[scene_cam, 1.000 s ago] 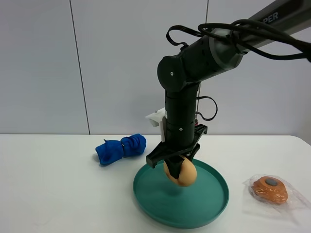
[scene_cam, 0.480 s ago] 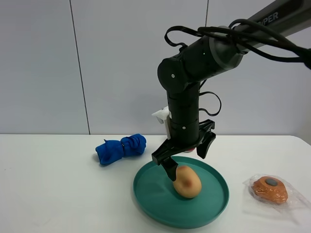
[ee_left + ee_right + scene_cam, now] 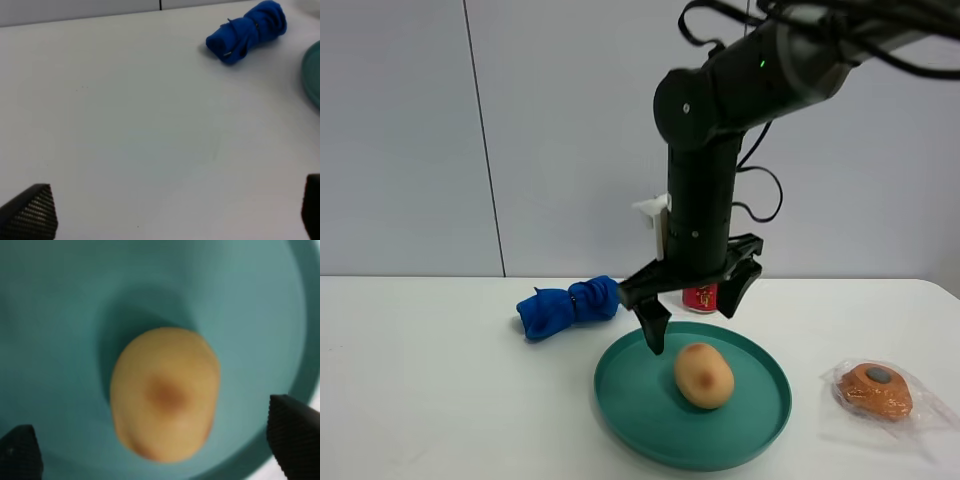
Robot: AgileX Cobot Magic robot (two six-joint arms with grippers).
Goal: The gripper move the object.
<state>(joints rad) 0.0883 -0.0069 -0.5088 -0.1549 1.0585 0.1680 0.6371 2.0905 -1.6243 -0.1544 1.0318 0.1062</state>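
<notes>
Your right hand is hovering wide open over a peach-like object.
The object is lying on its side in the teal plate directly beneath the hand, touching neither finger; the plate's raised rim is likely keeping it from rolling onto the table. The hand is gripping nothing, so the placing looks done.
</notes>
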